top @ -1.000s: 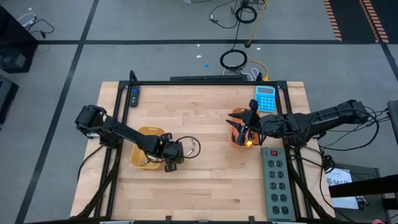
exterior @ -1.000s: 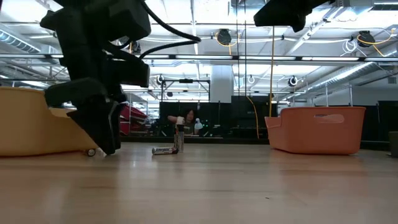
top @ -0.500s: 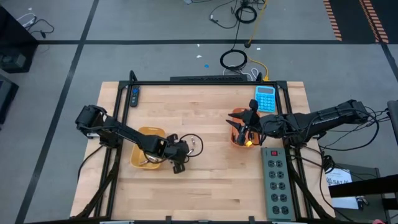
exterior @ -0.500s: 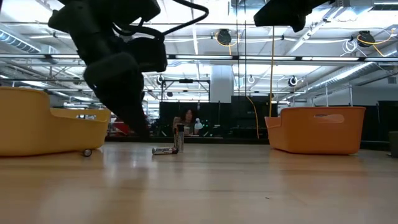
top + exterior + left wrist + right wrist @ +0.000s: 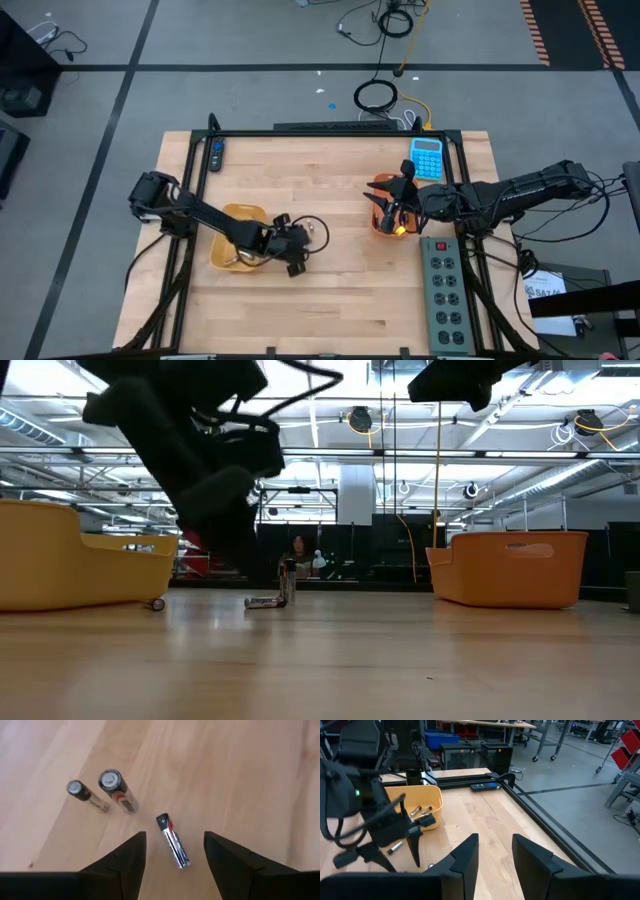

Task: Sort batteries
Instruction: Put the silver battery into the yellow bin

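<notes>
Three silvery batteries stand out on the wood in the left wrist view: two on end (image 5: 111,782) (image 5: 76,789) and one lying flat (image 5: 173,842). In the low view they show as a close group. My left gripper (image 5: 175,839) is open above the lying battery, one finger on either side, touching nothing. Another battery (image 5: 157,603) lies by the yellow tray (image 5: 240,216), which holds more batteries (image 5: 417,811). My right gripper (image 5: 496,851) waits open over the orange tray (image 5: 377,187).
A blue calculator (image 5: 427,158) lies at the far right and a grey power strip (image 5: 446,290) at the near right. A black remote (image 5: 217,155) rests near the far left rail. Bare wood spreads between the two trays.
My left gripper has moved from beside the yellow tray toward the table's right, rising off the table, and now hangs over the batteries in the middle. The right arm has kept still.
</notes>
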